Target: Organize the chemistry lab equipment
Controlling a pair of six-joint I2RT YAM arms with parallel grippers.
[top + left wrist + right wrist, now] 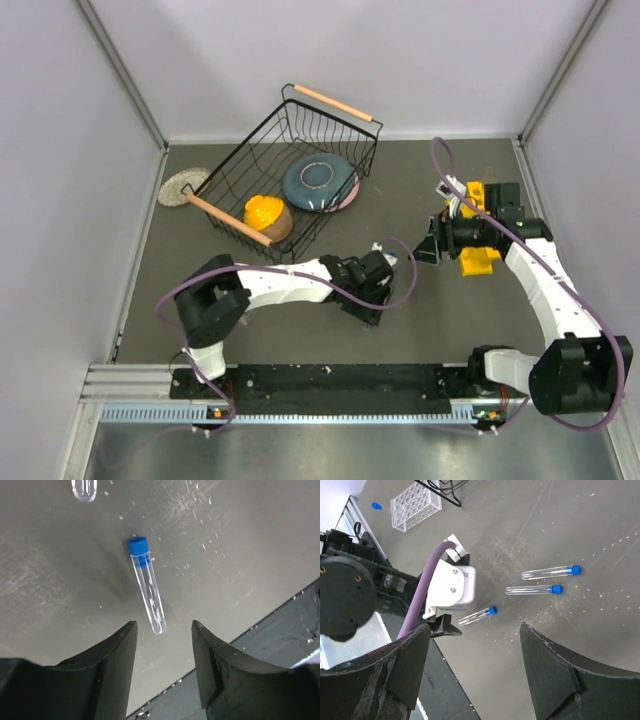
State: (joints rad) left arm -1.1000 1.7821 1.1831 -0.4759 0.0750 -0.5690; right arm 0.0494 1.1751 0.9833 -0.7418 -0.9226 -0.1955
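- Seen from my left wrist, a clear tube [148, 595] lies flat on the grey worktop [250, 535]. Its long axis runs from about 11 to 5 o'clock, with the blue cap [137, 545] at the 11 o'clock end and the rounded end toward me.
- My left jaws are about half open and hold nothing. The tube's rounded end lies just beyond the gap between the tips and touches neither.
- At 11 o'clock in that view, the rounded end of a second tube [84, 490] shows at the edge.
- Seen from my right wrist, three capped tubes lie flat. The upper tube [547, 572] and middle tube [530, 590] are near each other, caps toward 3 o'clock. The lower tube [475, 616] has its cap toward 2 o'clock and lies just beside my left arm's white wrist [452, 592].
- My right jaws are spread wide and empty.
- A clear rack [416, 505] stands at 11 o'clock in that view.
- From above, the yellow rack [478, 258] sits at 3 o'clock, partly under my right arm. The black wire basket [240, 165] is at 11 o'clock.
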